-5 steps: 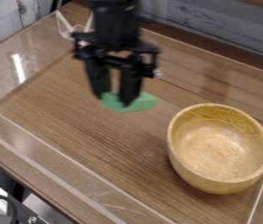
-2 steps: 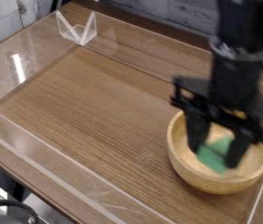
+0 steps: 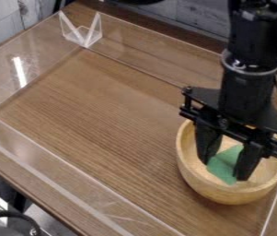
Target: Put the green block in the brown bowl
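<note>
Now pincer [image 3: 228,162] clamped tight on green block [image 3: 226,160], block between fingertips, hanging inside brown bowl [image 3: 202,178].

Bowl [image 3: 233,181] sits on table [image 3: 91,111] at right front corner; gripper [image 3: 230,159] stands directly above it, block [image 3: 230,158] between its fingers, inside the bowl's rim

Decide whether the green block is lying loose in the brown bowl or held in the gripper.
Held. The green block sits between the fingers of the shut gripper, over the brown bowl; whether it touches the bottom cannot be told.
</note>
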Controlling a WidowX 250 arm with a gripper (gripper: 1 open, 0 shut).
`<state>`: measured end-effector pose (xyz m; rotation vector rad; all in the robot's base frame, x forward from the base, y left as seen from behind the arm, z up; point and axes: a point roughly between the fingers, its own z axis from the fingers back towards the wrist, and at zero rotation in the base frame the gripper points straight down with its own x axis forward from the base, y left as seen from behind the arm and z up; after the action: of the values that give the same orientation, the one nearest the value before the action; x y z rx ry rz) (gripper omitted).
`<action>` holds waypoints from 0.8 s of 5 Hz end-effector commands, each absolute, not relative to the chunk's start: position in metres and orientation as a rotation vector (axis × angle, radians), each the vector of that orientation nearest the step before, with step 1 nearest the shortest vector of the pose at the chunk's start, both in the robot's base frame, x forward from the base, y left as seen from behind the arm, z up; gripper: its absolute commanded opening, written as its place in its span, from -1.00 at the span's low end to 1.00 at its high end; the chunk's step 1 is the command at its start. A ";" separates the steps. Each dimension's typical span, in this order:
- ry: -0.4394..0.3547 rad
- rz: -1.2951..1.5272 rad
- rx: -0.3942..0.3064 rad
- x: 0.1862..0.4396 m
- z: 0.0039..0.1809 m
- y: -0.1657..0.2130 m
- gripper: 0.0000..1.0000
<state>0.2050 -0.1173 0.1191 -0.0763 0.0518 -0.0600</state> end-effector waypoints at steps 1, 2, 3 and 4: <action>-0.001 -0.049 -0.094 0.210 0.125 -0.116 -1.00; -0.012 -0.050 -0.095 0.211 0.121 -0.117 -1.00; -0.022 -0.053 -0.097 0.212 0.118 -0.118 -1.00; -0.031 -0.055 -0.099 0.213 0.115 -0.119 -1.00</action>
<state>0.2094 -0.1178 0.1080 -0.0908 -0.0019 -0.0497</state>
